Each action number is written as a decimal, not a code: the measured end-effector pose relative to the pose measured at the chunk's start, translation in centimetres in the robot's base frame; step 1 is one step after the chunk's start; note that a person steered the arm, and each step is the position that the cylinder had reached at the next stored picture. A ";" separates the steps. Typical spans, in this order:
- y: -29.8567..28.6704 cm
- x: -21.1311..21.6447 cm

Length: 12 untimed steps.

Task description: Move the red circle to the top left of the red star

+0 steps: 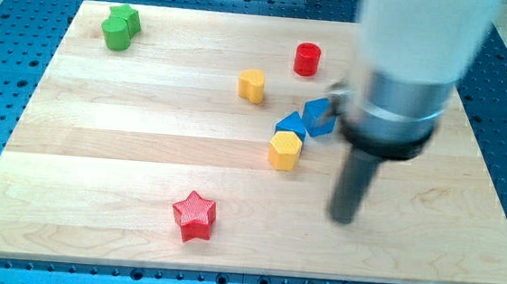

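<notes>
A: Figure: wooden board [144, 152] with coloured blocks. Where does the task's piece lie?

B: Take the red star-shaped block [194, 215] as landmark. The red cylindrical block, the "circle" [307, 59], stands well apart from it, far toward the view's top and right. It is not yet at the star's top left; that spot shows bare wood.

A: And the others?

B: A yellow heart-shaped block [252, 85] lies above and right of the star, near the red circle. A yellow hexagonal block [285, 150] touches two blue angular blocks [307, 120], all up and right of the star. A green lobed block [120, 27] sits far up and left. They appear scattered, so any route probably has to skirt the yellow heart.

A: The arm's pose?

B: Upright, blurred, its pale housing entering from the view's top. My tip [343, 220] rests on the board right of the star at about the same level, below the blue blocks, touching nothing. There are no fingers to open or close; it is a bare rod, holding nothing. Judged so, it must get round behind the circle first.
</notes>
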<state>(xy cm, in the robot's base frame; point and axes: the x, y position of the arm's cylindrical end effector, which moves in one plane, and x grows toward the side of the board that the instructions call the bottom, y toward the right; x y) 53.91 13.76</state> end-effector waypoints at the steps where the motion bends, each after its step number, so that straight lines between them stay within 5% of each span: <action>1: 1.3 -9.9; 2: 0.8 -19.9; 4: -8.6 -24.0; 5: -8.5 -26.1; 6: -19.3 -25.5; 8: -24.8 -27.1; 9: -30.0 -20.1; 10: -28.9 -18.0; 11: -30.2 -20.6; 12: -32.2 -15.2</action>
<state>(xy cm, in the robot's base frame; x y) 38.72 -18.47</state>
